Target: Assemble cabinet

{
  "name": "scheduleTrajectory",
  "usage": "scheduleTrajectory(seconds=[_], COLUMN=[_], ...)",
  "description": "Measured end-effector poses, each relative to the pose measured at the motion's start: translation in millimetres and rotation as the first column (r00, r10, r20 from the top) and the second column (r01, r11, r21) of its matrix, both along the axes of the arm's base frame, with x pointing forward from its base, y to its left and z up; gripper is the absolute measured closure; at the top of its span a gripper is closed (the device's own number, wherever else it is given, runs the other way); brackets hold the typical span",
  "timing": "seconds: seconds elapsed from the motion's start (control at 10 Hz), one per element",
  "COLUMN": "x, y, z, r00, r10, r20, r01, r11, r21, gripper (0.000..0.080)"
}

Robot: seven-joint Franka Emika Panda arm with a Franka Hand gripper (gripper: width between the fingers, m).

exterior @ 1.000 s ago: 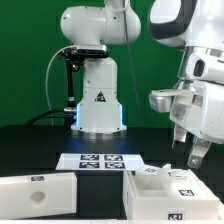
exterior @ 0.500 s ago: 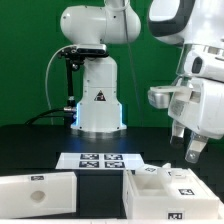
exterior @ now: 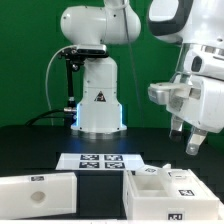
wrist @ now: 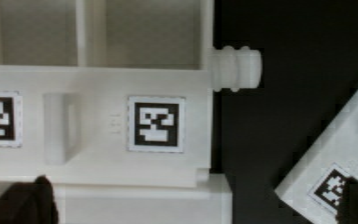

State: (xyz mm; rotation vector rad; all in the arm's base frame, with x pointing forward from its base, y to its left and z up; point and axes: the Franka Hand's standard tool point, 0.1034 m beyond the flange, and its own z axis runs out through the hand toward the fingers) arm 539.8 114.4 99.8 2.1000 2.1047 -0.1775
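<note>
The white cabinet box point(exterior: 165, 195) with open compartments and square tags lies at the front on the exterior view's right. A white slab panel point(exterior: 38, 190) with a round hole lies at the front left. My gripper point(exterior: 188, 138) hangs above the box's far right end, open and empty. In the wrist view the box point(wrist: 105, 110) fills the left and middle of the picture, with two tags on its wall and a round peg point(wrist: 243, 68) sticking out of its side. Two dark fingers show at the edge. Another tagged white panel point(wrist: 341, 175) lies beside the box.
The marker board point(exterior: 100, 160) lies flat on the black table behind the parts. The robot's white base point(exterior: 98, 100) stands behind it in front of a green backdrop.
My gripper has risen a little above the cabinet box. The parts have not moved.
</note>
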Motion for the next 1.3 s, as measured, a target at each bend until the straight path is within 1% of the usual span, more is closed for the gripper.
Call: scheduleTrajectory(seconds=[0.1,0.2,0.3,0.4,0.5,0.6,1.1,1.2,1.3], x=[-0.1,-0.8,-7.0,-14.5,-19.7,-21.3,-21.9,-24.0,-30.2], y=[-0.2,-0.2,-2.4,-5.1,-5.2,-2.9,-3.7,-5.1,-6.5], z=[-0.2,0.6,2.3,3.1,3.1,1.8,0.3,-2.3,-8.0], r00=[1.0,1.0,0.998,0.993,0.98,0.961,0.96,0.93,0.888], r10=[0.0,-0.023,-0.054,-0.101,-0.19,-0.266,-0.27,-0.353,-0.446], r20=[0.0,0.018,0.044,0.055,0.065,0.073,0.073,0.102,0.113], r01=[0.0,0.022,0.053,0.098,0.187,0.262,0.265,0.344,0.429], r11=[1.0,1.0,0.998,0.994,0.981,0.963,0.962,0.934,0.892], r21=[0.0,0.012,0.031,0.041,0.05,0.059,0.06,0.101,0.143], gripper=[0.0002,0.0002,0.0002,0.0002,0.0002,0.0002,0.0002,0.0002,0.0002])
